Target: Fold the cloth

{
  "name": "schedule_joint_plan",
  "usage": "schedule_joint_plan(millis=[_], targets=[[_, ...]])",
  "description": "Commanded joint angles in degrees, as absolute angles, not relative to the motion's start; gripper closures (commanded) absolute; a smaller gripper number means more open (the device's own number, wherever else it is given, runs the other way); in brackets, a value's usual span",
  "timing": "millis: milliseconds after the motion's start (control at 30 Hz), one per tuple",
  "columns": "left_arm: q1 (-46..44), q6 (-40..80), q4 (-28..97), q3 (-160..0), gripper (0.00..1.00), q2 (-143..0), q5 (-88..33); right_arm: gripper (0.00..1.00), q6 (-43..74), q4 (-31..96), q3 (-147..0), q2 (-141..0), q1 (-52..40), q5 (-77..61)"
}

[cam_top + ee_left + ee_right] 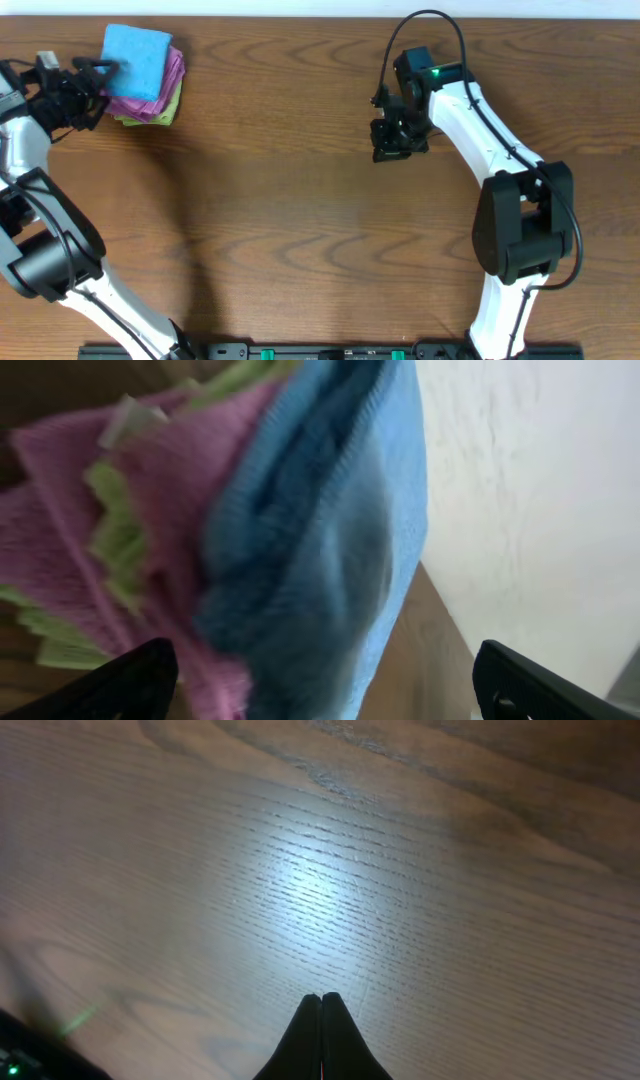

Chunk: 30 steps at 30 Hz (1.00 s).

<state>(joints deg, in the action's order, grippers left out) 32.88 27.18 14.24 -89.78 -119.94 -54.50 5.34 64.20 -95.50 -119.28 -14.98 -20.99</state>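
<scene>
A folded blue cloth [137, 58] lies on top of a stack of folded pink [174, 72] and green cloths [165, 112] at the table's far left. My left gripper [98, 78] is open just left of the stack; in the left wrist view its fingertips [320, 682] stand wide apart with the blue cloth [320, 540] close in front, above pink cloth [60, 530] and green edges [115, 540]. My right gripper [398, 148] is shut and empty over bare wood at centre right; its tips [321, 1002] are pressed together.
The wooden table [300, 200] fills the view. A white wall [540, 510] runs behind the stack along the far table edge. The arm bases stand at the front edge.
</scene>
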Motion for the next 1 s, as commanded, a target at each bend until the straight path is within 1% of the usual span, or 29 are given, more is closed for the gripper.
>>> schedule_joint_plan(millis=[0,133,267,367,500,667,800,933,967], targets=[[34.2,26.8,14.4,-91.0,0.05,-116.4,-54.8,0.98,4.6,64.2,-95.8,-118.7,-15.5,-21.0],[35.8,25.3,17.0,-91.0,0.05,-114.4,-54.7,0.98,4.6,65.2,-95.8,-118.7,-15.4,-21.0],[37.4,17.3,27.3,-91.0,0.05,-108.4,-47.2,0.98,4.6,66.9,-95.8,-117.1,-15.3,-17.7],[37.5,9.9,34.2,-91.0,0.05,-101.1,-43.5,0.99,4.6,67.5,-95.8,-112.8,-15.3,-13.1],[36.6,8.1,40.8,-90.9,0.05,-92.9,-43.2,0.98,4.1,67.3,-95.8,-104.2,-15.3,-9.4],[30.7,2.5,48.4,-89.1,0.05,-82.0,-42.4,0.98,4.1,68.5,-95.8,-90.5,-15.3,-7.7],[24.1,1.0,51.3,-85.2,0.05,-72.4,-36.6,0.99,3.5,71.5,-94.8,-80.7,-15.3,-4.6],[17.5,0.3,52.7,-78.7,0.05,-59.9,-32.4,0.99,3.5,72.8,-88.9,-68.3,-15.3,-3.9],[15.6,0.1,53.3,-76.2,0.05,-55.4,-30.9,0.98,3.6,72.7,-85.7,-62.9,-15.3,-3.9]])
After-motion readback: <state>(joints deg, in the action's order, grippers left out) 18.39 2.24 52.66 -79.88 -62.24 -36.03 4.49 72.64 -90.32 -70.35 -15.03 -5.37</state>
